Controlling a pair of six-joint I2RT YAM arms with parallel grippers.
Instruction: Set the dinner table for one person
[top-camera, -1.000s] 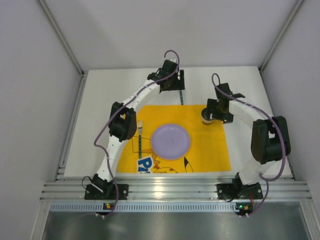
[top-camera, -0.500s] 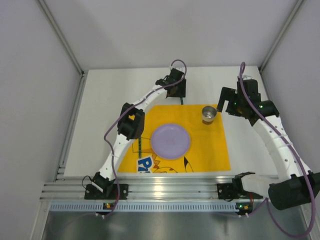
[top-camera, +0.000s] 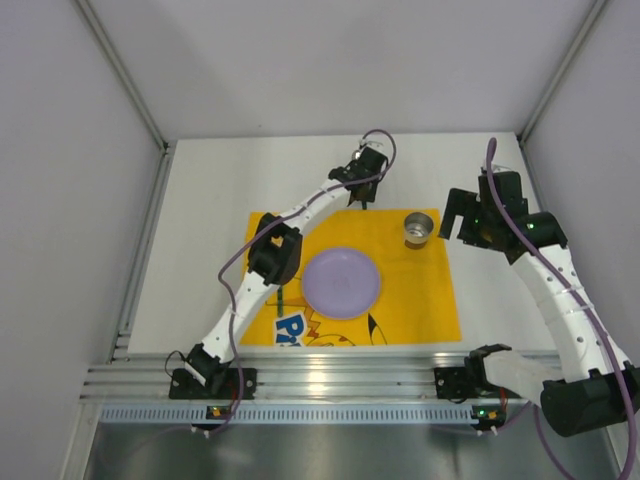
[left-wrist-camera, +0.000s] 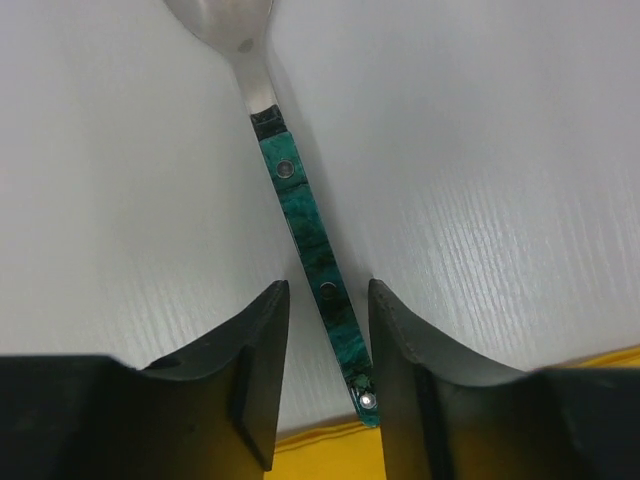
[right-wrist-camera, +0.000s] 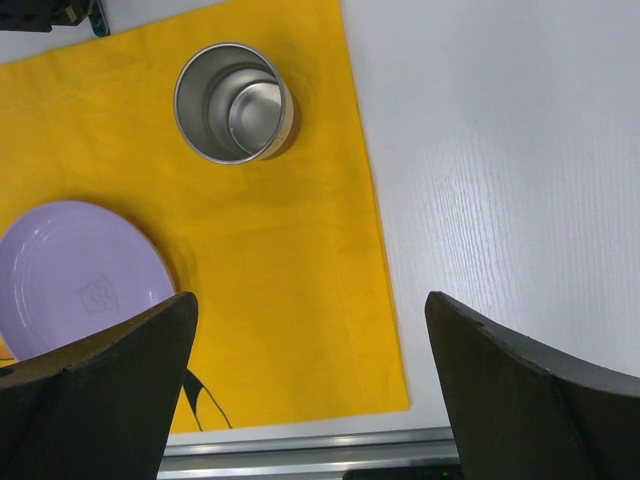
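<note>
The white dinner table (top-camera: 200, 220) carries a yellow mat (top-camera: 420, 290) with a purple plate (top-camera: 342, 282) at its middle. A metal cup (top-camera: 418, 229) stands upright on the mat's far right corner. A green-handled spoon (left-wrist-camera: 300, 200) lies on the bare table just beyond the mat's far edge. My left gripper (left-wrist-camera: 328, 290) is open and straddles the handle's near end; the right finger touches the handle and the left finger stands apart from it. In the top view the left gripper (top-camera: 366, 190) is low over the spoon. My right gripper (right-wrist-camera: 310, 300) is wide open and empty, to the right of the cup (right-wrist-camera: 235, 100).
A green-handled fork (top-camera: 283, 298) lies left of the plate, mostly hidden under my left arm. Silver rails (top-camera: 330, 380) edge the table at the near side, and grey walls close in both sides and the back. The right gripper (top-camera: 450, 220) hangs over the mat's right edge (right-wrist-camera: 385, 300).
The right gripper has let go of the cup and drawn back to the right and up. The left gripper has shifted right along the mat's far edge, over the spoon handle.
</note>
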